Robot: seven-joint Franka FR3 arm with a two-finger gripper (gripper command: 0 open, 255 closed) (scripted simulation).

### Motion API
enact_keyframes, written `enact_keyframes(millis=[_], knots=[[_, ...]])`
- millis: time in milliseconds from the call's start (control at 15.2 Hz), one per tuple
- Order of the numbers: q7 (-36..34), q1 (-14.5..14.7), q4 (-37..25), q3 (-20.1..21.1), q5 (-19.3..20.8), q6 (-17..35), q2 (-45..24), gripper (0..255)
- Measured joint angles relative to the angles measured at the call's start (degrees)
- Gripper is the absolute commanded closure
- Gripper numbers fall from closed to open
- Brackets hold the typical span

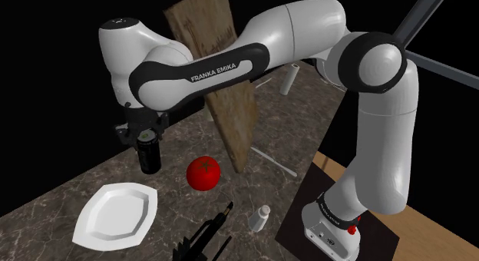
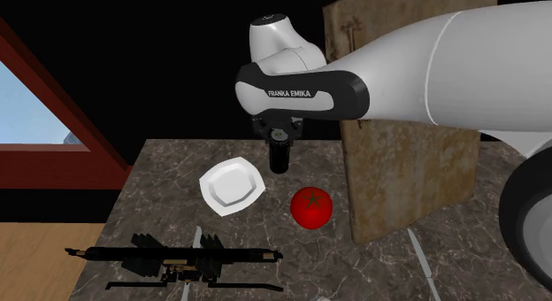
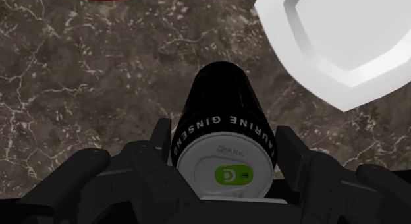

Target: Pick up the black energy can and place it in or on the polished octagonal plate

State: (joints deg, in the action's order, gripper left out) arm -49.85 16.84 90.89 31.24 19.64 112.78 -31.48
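gripper: fingers pinching the black can from both sides
black can: upright, over the marbled counter, just beside the white octagonal plate
white octagonal plate: flat on the counter
red tomato: near the black can
wooden board: standing behind the red tomato

Dim, even light, soft sheen on white plate
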Motion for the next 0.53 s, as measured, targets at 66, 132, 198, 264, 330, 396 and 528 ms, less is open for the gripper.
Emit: enact_keyframes(millis=[66,132,198,264,330,396,528], knots=[[0.1,-0.1,-0.1,0.1,-0.2,-0.4,0.4,255],[0.3,-0.2,-0.3,0.2,-0.4,-1.0,0.7,255],[0.3,-0.3,-0.3,0.3,-0.6,-1.3,1.1,255],[0.4,-0.2,-0.8,0.4,-0.7,-1.9,1.3,255],[0.7,-0.2,-1.8,0.5,-0.8,-2.9,1.3,255],[0.7,-0.2,-2.0,0.6,-1.0,-3.3,1.6,255],[0.9,-0.2,-2.9,0.7,-1.3,-4.6,2.1,255]])
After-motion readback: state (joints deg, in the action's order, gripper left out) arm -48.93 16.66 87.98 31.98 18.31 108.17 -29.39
